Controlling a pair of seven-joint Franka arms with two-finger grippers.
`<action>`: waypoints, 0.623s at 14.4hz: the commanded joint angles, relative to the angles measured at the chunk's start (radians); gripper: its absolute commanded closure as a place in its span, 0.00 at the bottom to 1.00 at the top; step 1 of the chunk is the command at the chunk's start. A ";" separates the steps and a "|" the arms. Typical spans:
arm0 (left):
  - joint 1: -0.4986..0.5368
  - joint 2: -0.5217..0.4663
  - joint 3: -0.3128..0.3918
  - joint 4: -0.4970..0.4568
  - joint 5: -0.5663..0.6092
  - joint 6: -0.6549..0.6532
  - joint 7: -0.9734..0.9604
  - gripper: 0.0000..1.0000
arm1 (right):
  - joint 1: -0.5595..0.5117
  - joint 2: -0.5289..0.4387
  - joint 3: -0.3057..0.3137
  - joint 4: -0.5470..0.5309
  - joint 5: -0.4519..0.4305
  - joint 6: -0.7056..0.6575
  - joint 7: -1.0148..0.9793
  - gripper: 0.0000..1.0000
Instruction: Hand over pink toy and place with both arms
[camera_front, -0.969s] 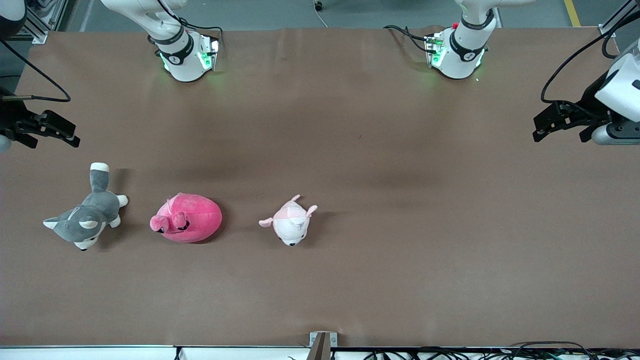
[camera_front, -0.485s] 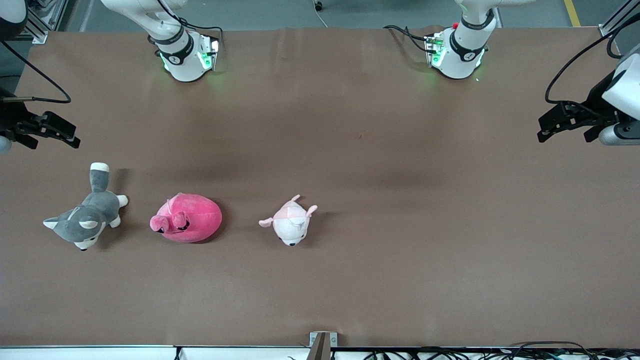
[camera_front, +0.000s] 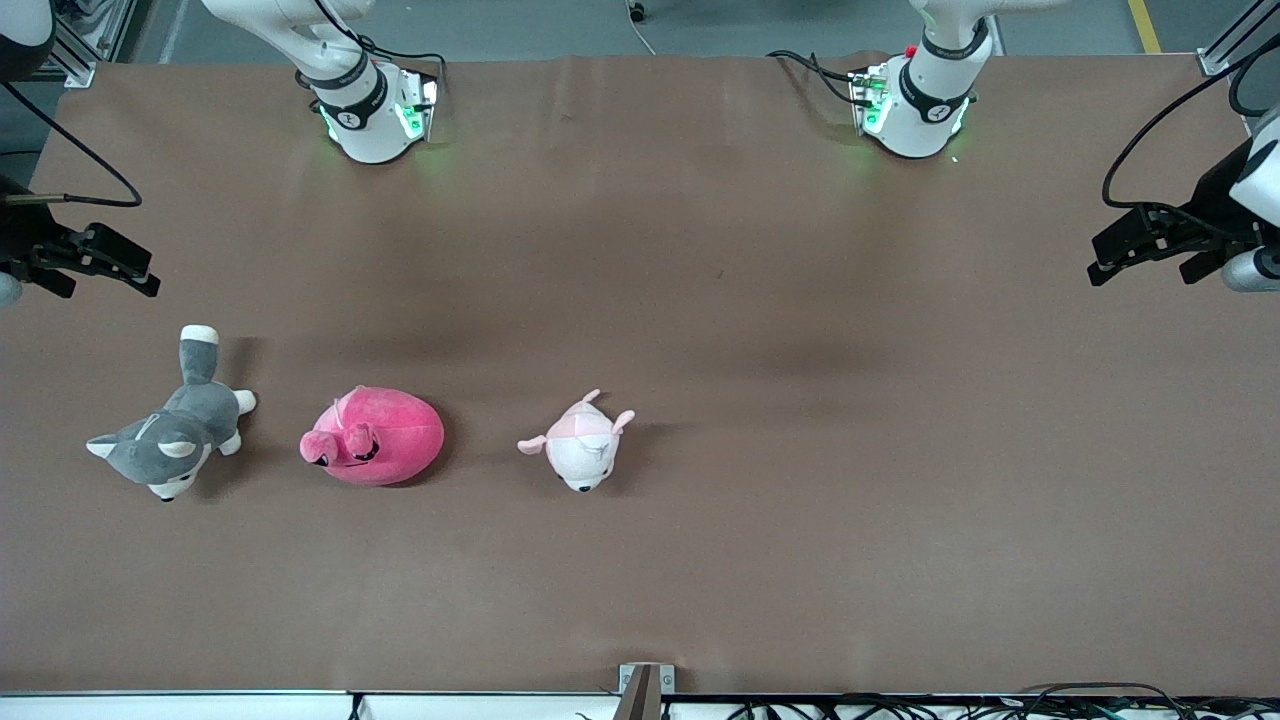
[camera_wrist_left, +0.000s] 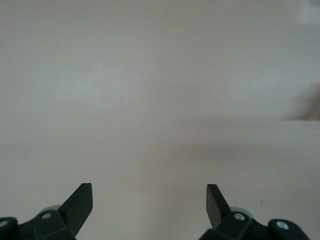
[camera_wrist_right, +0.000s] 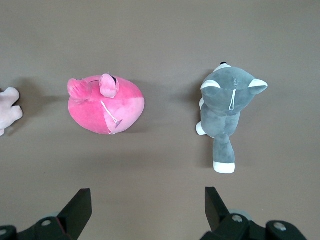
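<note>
The pink toy (camera_front: 372, 437) is a round magenta plush lying on the brown table (camera_front: 700, 300) toward the right arm's end, between a grey husky plush and a small pale pink plush. In the right wrist view the pink toy (camera_wrist_right: 106, 104) lies apart from my right gripper (camera_wrist_right: 148, 200), which is open and empty. In the front view that right gripper (camera_front: 148, 278) hangs over the table's edge at the right arm's end. My left gripper (camera_front: 1098, 264) hovers over the table's edge at the left arm's end. The left wrist view shows the left gripper (camera_wrist_left: 149, 197) open over bare table.
The grey-and-white husky plush (camera_front: 170, 435) lies beside the pink toy, closer to the right arm's end, and shows as the husky (camera_wrist_right: 227, 107) in the right wrist view. The pale pink-and-white plush (camera_front: 580, 445) lies near the table's middle. The arm bases (camera_front: 370, 110) stand along the table's back edge.
My left gripper has drifted outward toward the left arm's end of the table. The right gripper and the three toys have not moved.
</note>
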 joint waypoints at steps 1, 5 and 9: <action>0.001 -0.010 0.003 0.000 -0.013 0.001 0.020 0.00 | 0.008 -0.028 0.004 -0.007 -0.013 0.005 0.031 0.00; 0.001 -0.010 0.003 -0.001 -0.008 0.001 0.040 0.00 | 0.009 -0.028 0.004 -0.005 -0.013 0.005 0.017 0.00; 0.001 -0.010 0.003 -0.004 -0.008 -0.002 0.040 0.00 | 0.012 -0.027 0.005 -0.002 -0.013 0.004 0.027 0.00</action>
